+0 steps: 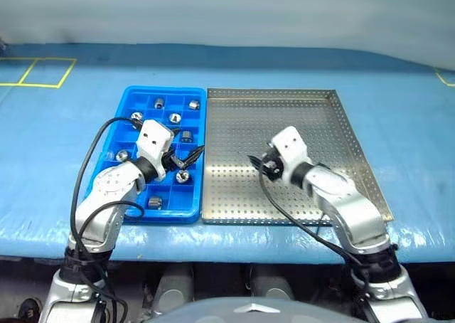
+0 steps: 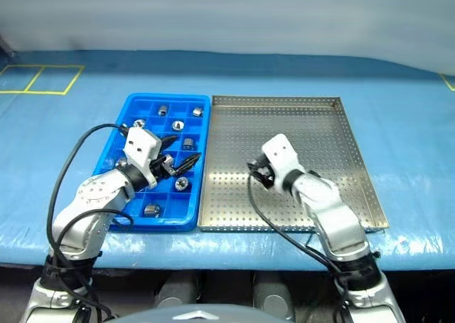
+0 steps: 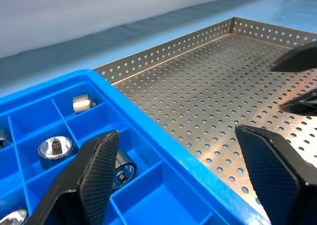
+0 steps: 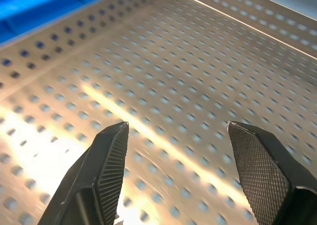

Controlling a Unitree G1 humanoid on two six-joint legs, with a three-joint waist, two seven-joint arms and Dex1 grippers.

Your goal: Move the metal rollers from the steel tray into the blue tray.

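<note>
The blue tray (image 1: 163, 90) lies left of the steel tray (image 1: 284, 124), and their long sides touch. Several metal rollers (image 1: 175, 117) sit in separate compartments of the blue tray; five of them show close up in the left wrist view (image 3: 55, 148). My left gripper (image 1: 186, 154) hovers open over the blue tray's right edge with nothing between its fingers (image 3: 94, 175). My right gripper (image 1: 257, 163) stands open and holds nothing, low over the bare perforated floor (image 4: 188, 86) of the steel tray, left of its middle.
Both trays rest on a blue table cover (image 1: 398, 124) near its front edge. Yellow tape lines (image 1: 43, 72) mark the far left. Black cables (image 1: 85, 166) loop from both wrists.
</note>
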